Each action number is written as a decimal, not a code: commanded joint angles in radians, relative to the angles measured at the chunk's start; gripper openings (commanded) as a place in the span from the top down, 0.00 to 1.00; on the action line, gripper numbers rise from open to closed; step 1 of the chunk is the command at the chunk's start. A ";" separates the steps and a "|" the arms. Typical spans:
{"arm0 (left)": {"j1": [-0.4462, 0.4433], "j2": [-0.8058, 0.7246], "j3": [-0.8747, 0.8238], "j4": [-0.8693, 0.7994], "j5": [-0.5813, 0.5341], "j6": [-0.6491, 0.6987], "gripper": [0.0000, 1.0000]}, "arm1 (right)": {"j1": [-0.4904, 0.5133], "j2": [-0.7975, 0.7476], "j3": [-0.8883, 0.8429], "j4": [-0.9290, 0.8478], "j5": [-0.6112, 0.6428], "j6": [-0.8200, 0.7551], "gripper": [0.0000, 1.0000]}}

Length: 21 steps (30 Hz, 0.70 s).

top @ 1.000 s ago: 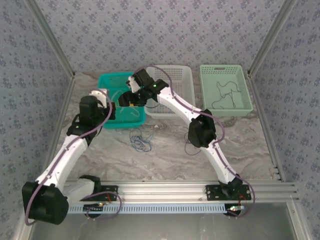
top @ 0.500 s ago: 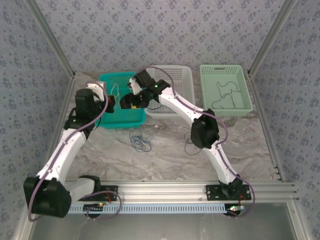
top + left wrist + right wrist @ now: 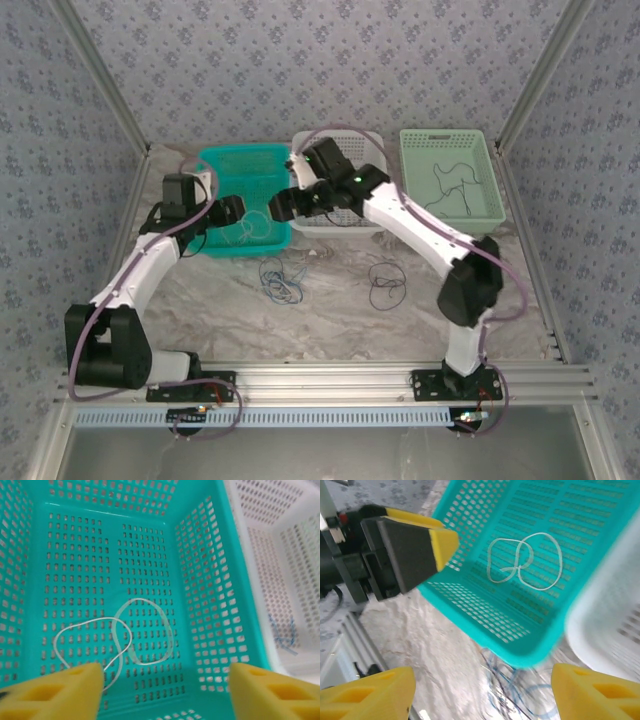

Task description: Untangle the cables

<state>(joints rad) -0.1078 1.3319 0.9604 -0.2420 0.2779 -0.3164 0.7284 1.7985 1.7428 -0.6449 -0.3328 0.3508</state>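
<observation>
Left gripper [image 3: 165, 690] and right gripper [image 3: 485, 690] are each standing wide, gripping nothing; thin pale cream looped cable [image 3: 142, 600] is lying inside teal perforated plastic basket [image 3: 210, 580].

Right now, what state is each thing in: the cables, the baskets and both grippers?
left gripper: open, empty, over the teal basket.
right gripper: open, empty.
cream cable: loose loops, alone in the teal basket.
blue cable: bunched on the table.
black cable: loose loop on the table, apart from the blue one.
second black cable: lying in the green basket.
</observation>
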 commanded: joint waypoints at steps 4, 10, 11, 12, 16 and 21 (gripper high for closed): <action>-0.059 -0.043 0.019 -0.041 -0.051 -0.002 0.01 | -0.095 -0.279 -0.328 -0.037 0.155 -0.033 0.29; -0.128 -0.095 -0.012 -0.021 -0.115 -0.006 0.01 | -0.222 -0.515 -0.653 -0.053 0.231 0.032 0.31; -0.131 -0.105 -0.026 -0.014 -0.123 -0.016 0.01 | -0.235 -0.545 -0.691 -0.056 0.241 0.047 0.31; -0.132 -0.120 -0.040 -0.001 -0.132 -0.029 0.01 | -0.251 -0.573 -0.735 -0.060 0.248 0.062 0.31; -0.141 -0.175 -0.094 0.028 -0.138 -0.050 0.01 | -0.290 -0.635 -0.879 -0.070 0.261 0.114 0.31; -0.193 -0.230 -0.133 0.018 -0.146 -0.012 0.01 | -0.300 -0.704 -0.990 -0.078 0.303 0.191 0.34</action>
<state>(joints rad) -0.2764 1.1412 0.8425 -0.2356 0.1467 -0.3428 0.4332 1.1358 0.7898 -0.6971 -0.0803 0.4675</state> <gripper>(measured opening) 0.994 0.669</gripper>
